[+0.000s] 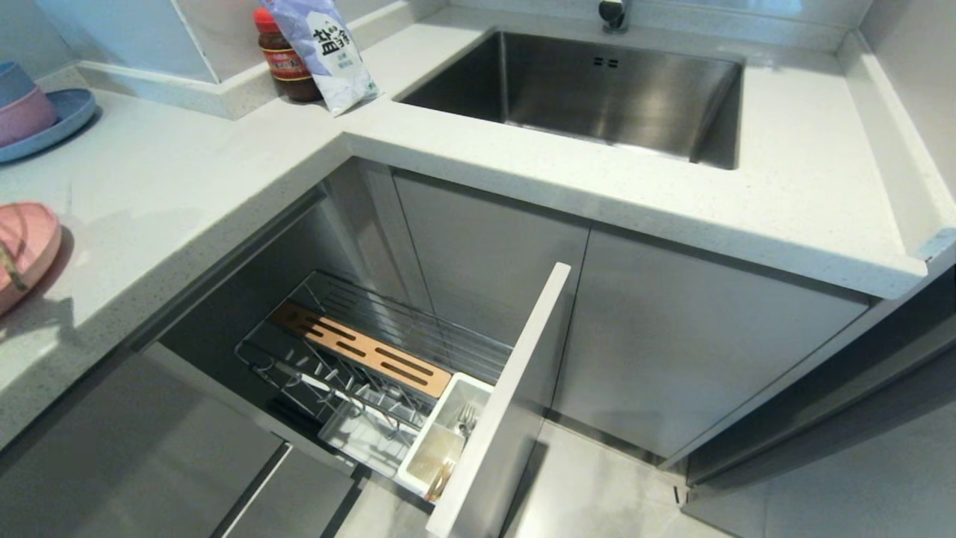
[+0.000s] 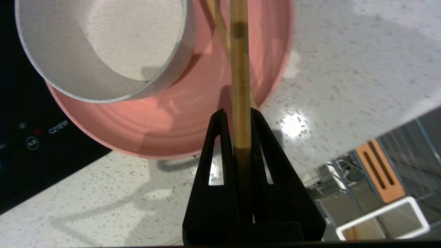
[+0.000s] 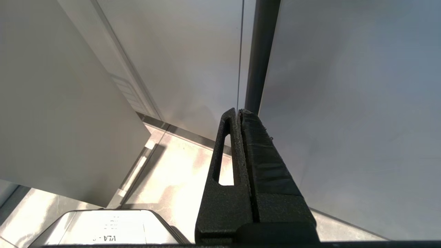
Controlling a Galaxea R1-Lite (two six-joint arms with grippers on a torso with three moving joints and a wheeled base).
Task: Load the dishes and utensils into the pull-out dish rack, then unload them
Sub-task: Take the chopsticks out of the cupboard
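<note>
Left gripper [image 2: 241, 117]: closest to the left wrist camera. Its two black fingers are squeezed tight on one wooden chopstick [image 2: 240, 79]. It hangs over the counter [image 2: 344, 69], near the counter's front edge.
Chopstick: thin, stiff and very light. It is smooth, so it could slip or swing. It is held close to one end, and the long part sticks out past the fingers. I think a hold nearer the middle would wobble less.
Second chopstick [image 2: 218, 24]: only a small bit shows, lying across the pink plate [image 2: 172, 117].
Pink plate: wide and flat, close to the counter's left edge. It looks hard and could chip. Best taken by the rim.
Speckled bowl [image 2: 103, 44]: sits on the plate. It looks heavier, with a smooth thick rim to pinch.
Dish rack [image 1: 373, 351]: pulled out below the counter's front edge.
Cutlery holder [image 1: 448, 437]: white box at the rack's front end. The fork [image 1: 467, 418] stands in it.
Right gripper [image 3: 239, 113]: shut tight with nothing in it, parked low by the cupboard doors [image 3: 344, 103].
</note>
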